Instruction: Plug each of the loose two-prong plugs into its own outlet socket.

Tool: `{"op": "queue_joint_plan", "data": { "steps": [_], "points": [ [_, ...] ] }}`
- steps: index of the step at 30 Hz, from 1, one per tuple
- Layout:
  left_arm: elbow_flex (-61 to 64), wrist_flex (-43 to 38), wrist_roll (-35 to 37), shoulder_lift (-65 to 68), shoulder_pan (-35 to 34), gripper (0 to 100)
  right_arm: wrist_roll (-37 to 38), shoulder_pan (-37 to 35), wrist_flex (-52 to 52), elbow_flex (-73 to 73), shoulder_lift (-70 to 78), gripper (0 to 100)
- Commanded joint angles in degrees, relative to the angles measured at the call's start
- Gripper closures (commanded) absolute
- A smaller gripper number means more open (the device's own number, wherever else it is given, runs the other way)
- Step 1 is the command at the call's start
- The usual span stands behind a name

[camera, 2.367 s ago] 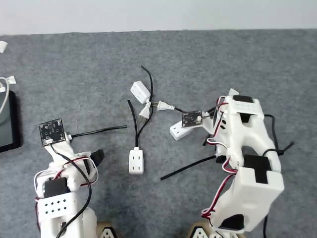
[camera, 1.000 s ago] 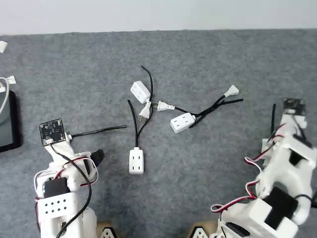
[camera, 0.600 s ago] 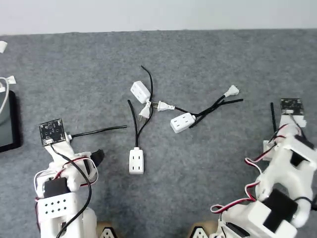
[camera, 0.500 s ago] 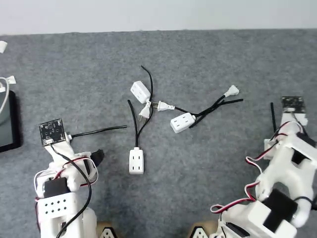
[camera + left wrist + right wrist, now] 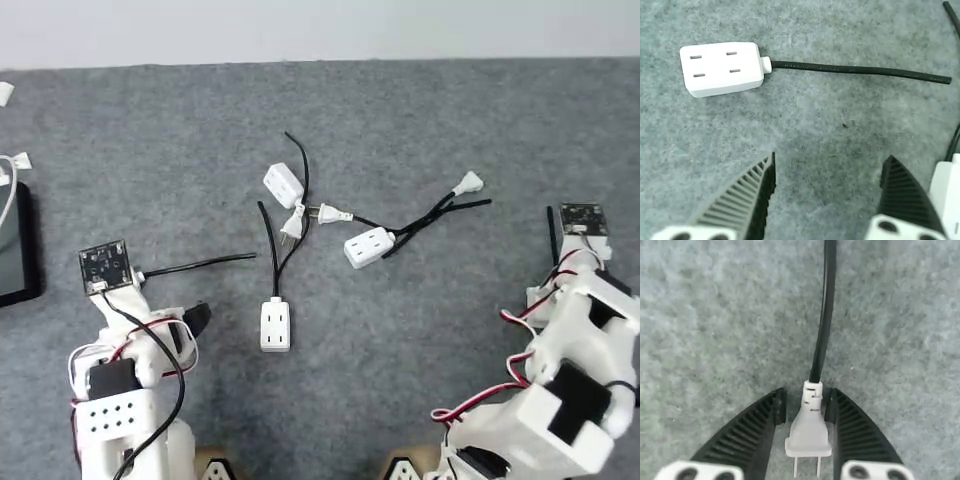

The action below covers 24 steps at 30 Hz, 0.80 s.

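White plug [image 5: 809, 436] sits between right pincer's part-open fingers.

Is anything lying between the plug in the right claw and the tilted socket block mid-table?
Black cords do, near the block; past them, mostly bare mat lies between the plug in the right claw and the socket block. Black cords leave the block's end on that side, but its slotted face is uncovered.

Our left arm [image 5: 128, 385] sits folded low at the near left, the left gripper [image 5: 830, 165] pointing down with jaws spread wide. Our right arm [image 5: 565, 380] sits folded at the near right, the right gripper [image 5: 806, 395] pointing down, its fingers [image 5: 755, 425] part open around a plug [image 5: 809, 432]
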Motion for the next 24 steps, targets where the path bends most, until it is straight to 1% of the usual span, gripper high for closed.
{"op": "queue_joint_plan", "data": {
  "steps": [1,12,14,16,18,22,24],
  "points": [
    [-0.6,-1.7,-0.5,-0.6,0.1,69,0.5,-0.2,-1.5,-3.9,-0.2,85.5],
    [-0.6,-1.7,-0.5,-0.6,0.1,69,0.6,-0.3,-2.2,-4.5,-0.1,86.2],
    [-0.6,-1.7,-0.5,-0.6,0.1,69,0.8,-0.2,-2.2,-4.5,0.6,90.7],
    [-0.6,-1.7,-0.5,-0.6,0.1,69,3.5,-0.2,-1.9,-5.1,2.0,96.1],
    [-0.6,-1.7,-0.5,-0.6,0.1,69,5.9,-0.3,-1.7,-5.9,4.3,98.7],
    [-0.6,-1.7,-0.5,-0.6,0.1,69,6.4,-0.1,-1.3,-8.7,9.1,97.1],
    [-0.6,-1.7,-0.5,-0.6,0.1,69,6.5,-0.1,1.3,-10.9,10.9,96.3]
  ]
}}
